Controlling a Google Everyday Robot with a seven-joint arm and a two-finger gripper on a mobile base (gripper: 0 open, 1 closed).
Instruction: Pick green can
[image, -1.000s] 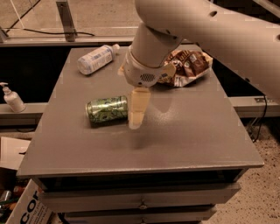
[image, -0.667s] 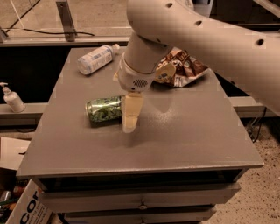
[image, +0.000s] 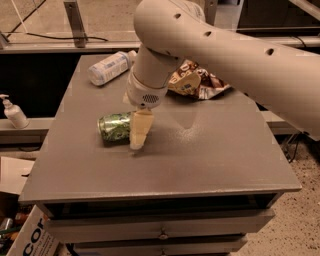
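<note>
Holding the gripper (image: 137, 135) tip-down at the right end of the green can (image: 114, 128).

Starting nearest, at the lower left, with a cardboard box (image: 31, 239) on the floor and a drawer front (image: 160, 231) under the grey table (image: 210, 160). Finding the can on its side on the tabletop, left of the middle, not lifted. Standing the gripper upright, its tip close to the surface and overlapping the can's right end. Not showing whether open or closed, nor whether touching the can. Reaching in from the upper right with a thick pale arm (image: 225, 50), bending down at the wrist above the can. Passing, farther back, a crumpled brown snack bag (image: 200, 84) partly behind the wrist and a white bottle (image: 108, 68) lying at the far left corner. Ending off the table's left edge with a pump dispenser (image: 14, 113) standing on a lower ledge.
</note>
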